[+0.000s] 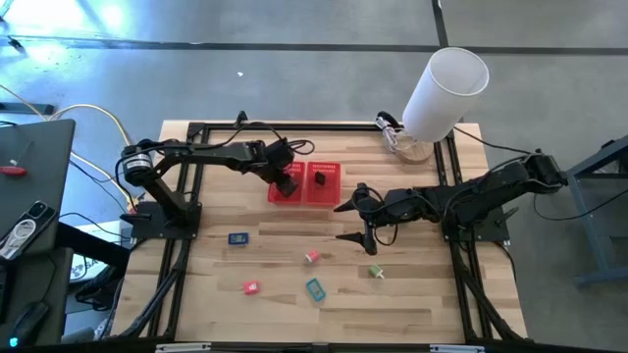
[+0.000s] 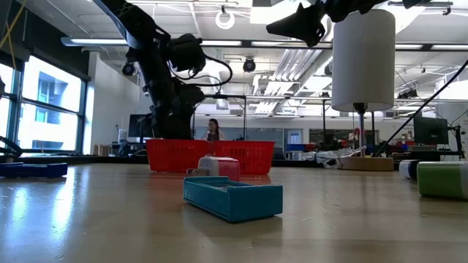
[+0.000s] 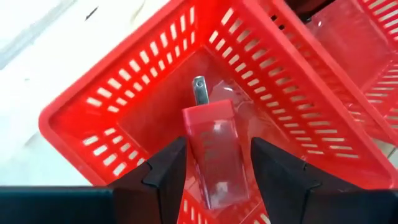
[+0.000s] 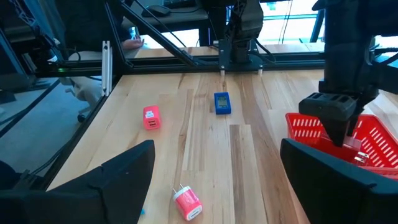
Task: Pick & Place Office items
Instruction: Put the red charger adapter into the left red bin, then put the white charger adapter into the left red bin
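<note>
The left gripper (image 3: 214,180) hangs over the red basket (image 1: 305,183), in its left compartment, with a red-pink charger (image 3: 214,155) between its half-open fingers (held or freed, one cannot tell). It should open fully, then rise straight. The charger's long axis follows the fingers, prong (image 3: 199,91) towards the basket floor.

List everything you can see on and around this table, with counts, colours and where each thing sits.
Mesh basket: one, red, two compartments, table's far middle.
Black item: one, in the basket's right compartment.
See-through item: one, red, in the left compartment.
Dark blue item: one, left on table.
Pale pink item: one, centre.
Red-pink item: one, near left.
Teal item: one, near centre.
Green item: one, near right.
Cylinder: one, white, far right.
Left gripper: open, in the left compartment.
Right gripper: open, mid-table.
</note>
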